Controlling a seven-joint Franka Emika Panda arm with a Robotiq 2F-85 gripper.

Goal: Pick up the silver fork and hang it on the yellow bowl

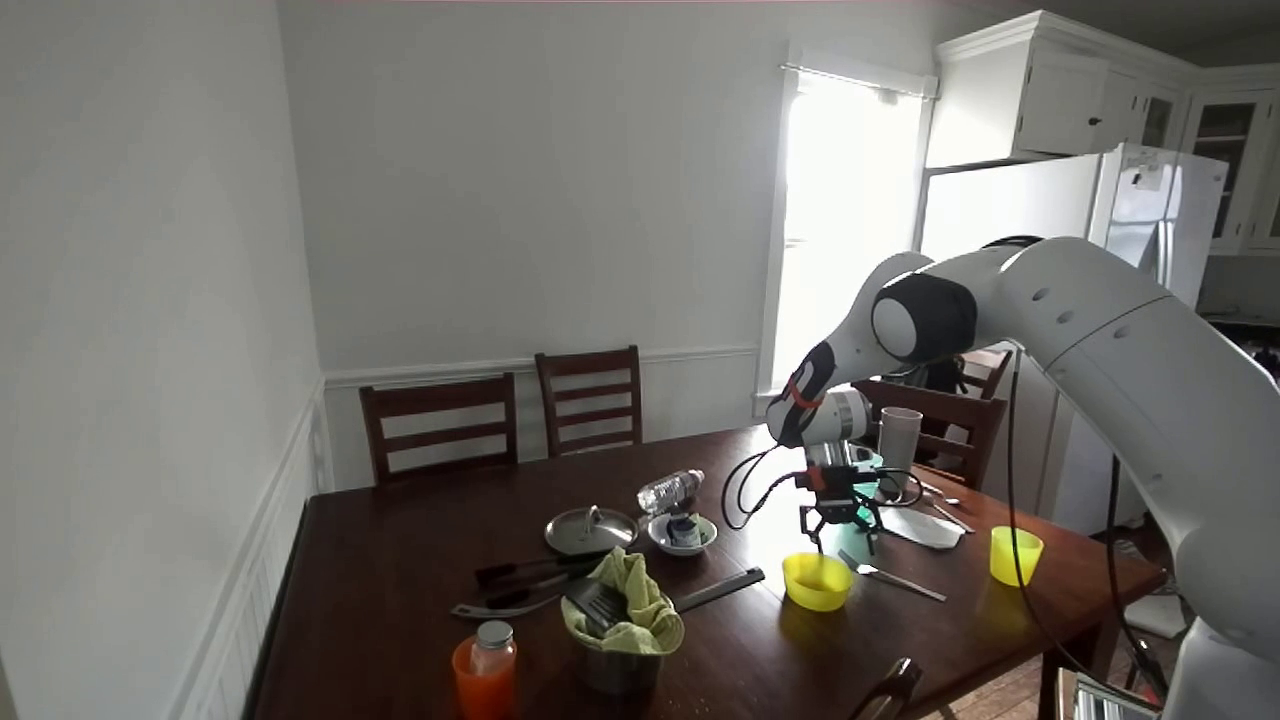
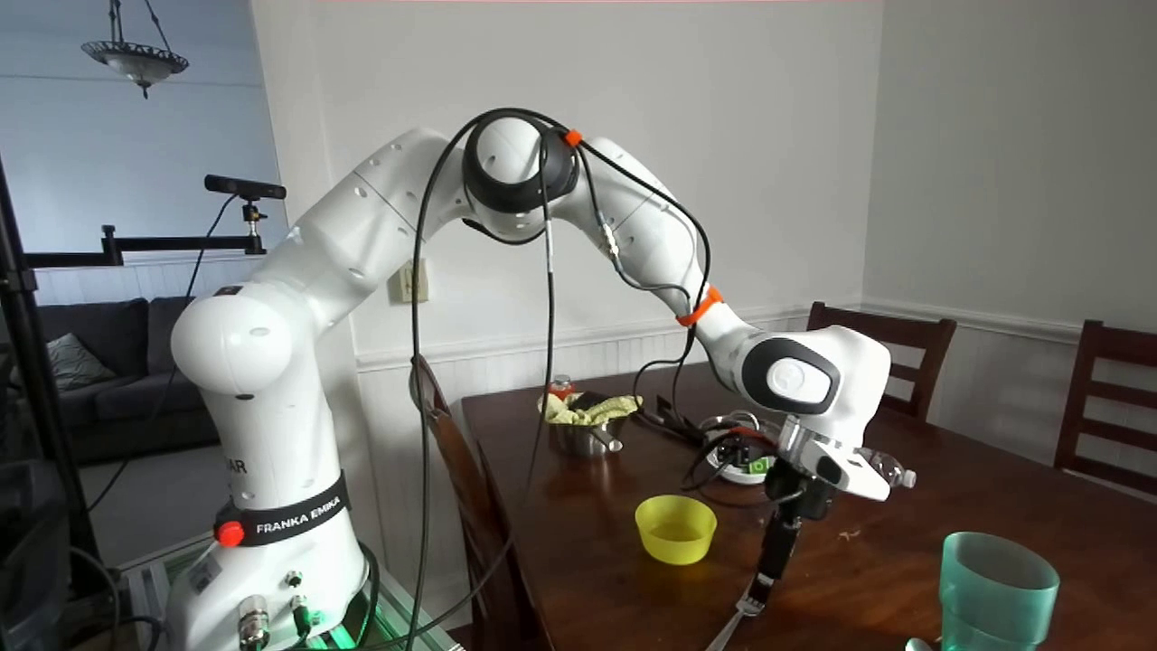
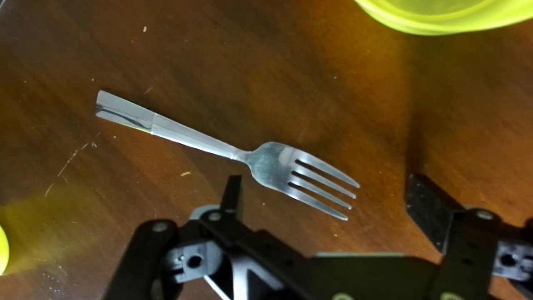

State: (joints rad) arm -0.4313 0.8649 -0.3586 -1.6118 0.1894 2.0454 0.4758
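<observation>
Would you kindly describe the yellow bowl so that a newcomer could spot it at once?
On the dark wooden table, find the open gripper above the silver fork. Beside the fork stands the yellow bowl: wide and low, unlike the narrower yellow cup near the table's edge.

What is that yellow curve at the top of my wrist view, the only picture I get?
Observer: A small yellow bowl; both exterior views show it whole, standing upright on the table.
Operator: And what carries this black gripper?
Observer: A long white arm, reaching over the table in both exterior views.
Operator: Does the fork share the table with any cups?
Observer: Yes; an exterior view shows a teal cup on it.
</observation>
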